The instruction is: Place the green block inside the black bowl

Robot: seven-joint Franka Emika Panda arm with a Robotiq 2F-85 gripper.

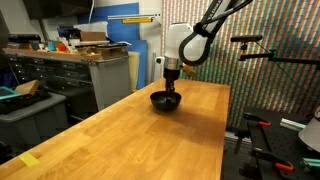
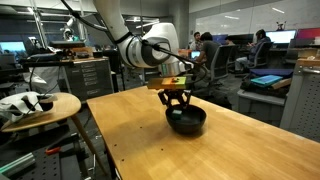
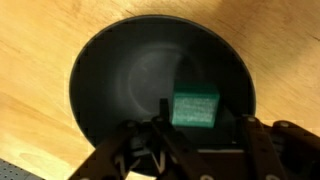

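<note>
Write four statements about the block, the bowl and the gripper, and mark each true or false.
1. The green block lies inside the black bowl. True.
2. The bowl stands on a metal tray. False: it stands directly on the wooden table.
3. The gripper hangs right above the bowl. True.
4. The gripper is shut on the block. False: in the wrist view its jaws stand apart and the block rests on the bowl's floor.
</note>
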